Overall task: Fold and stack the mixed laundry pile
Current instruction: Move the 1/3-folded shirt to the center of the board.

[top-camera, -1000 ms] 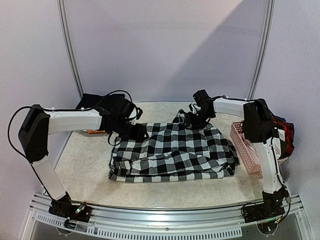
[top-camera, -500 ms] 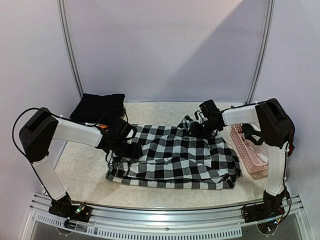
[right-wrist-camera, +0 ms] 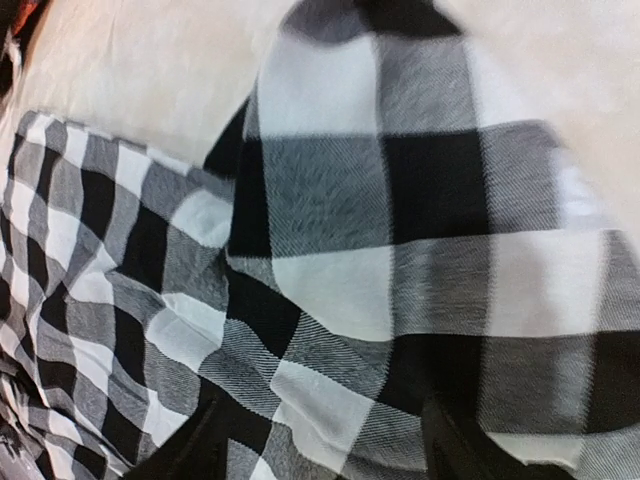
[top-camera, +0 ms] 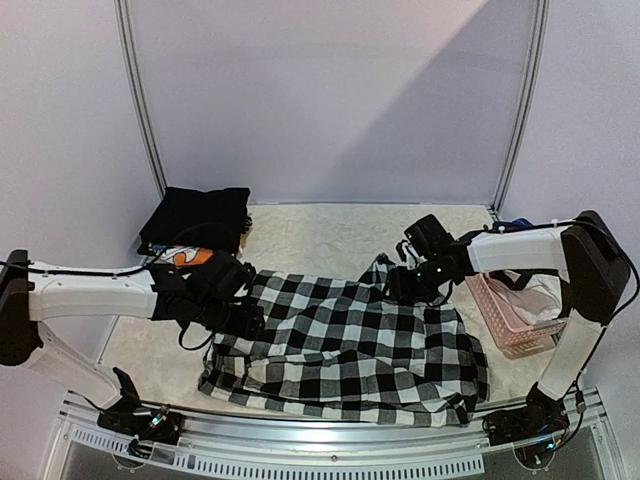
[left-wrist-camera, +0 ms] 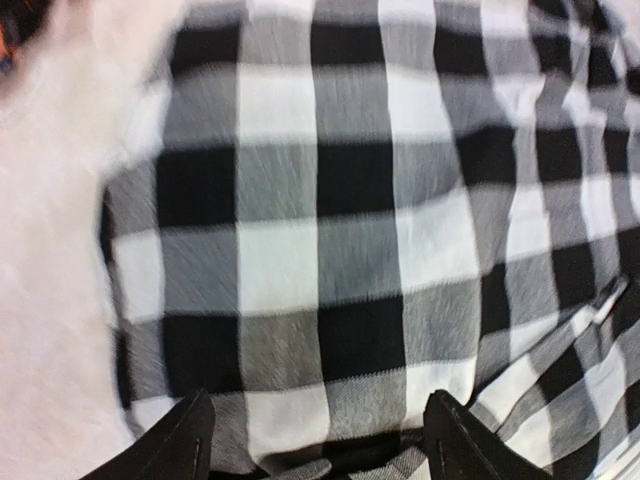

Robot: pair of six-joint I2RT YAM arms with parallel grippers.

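The black-and-white checked garment (top-camera: 345, 345) lies spread across the near middle of the table, its front hem at the table's near edge. My left gripper (top-camera: 238, 312) is low over its left side. In the left wrist view (left-wrist-camera: 320, 445) the fingers (left-wrist-camera: 190, 445) stand wide apart with checked cloth (left-wrist-camera: 330, 250) between them. My right gripper (top-camera: 405, 282) is down on the garment's right far corner. Its fingers (right-wrist-camera: 455, 450) are also apart over checked cloth (right-wrist-camera: 380, 250). A folded plain black garment (top-camera: 195, 215) lies at the back left, with an orange printed piece (top-camera: 185, 256) just in front of it.
The pink perforated basket (top-camera: 510, 310) stands at the right edge, behind my right forearm. The back wall and its two metal posts close off the far side. Bare table shows behind the checked garment (top-camera: 320, 235) and at the left (left-wrist-camera: 50, 300).
Both grippers have moved toward the near edge. The checked garment came with them and now lies longer and closer to the front. The black garment, partly hidden behind the left arm 1.0 s ago, now shows more fully.
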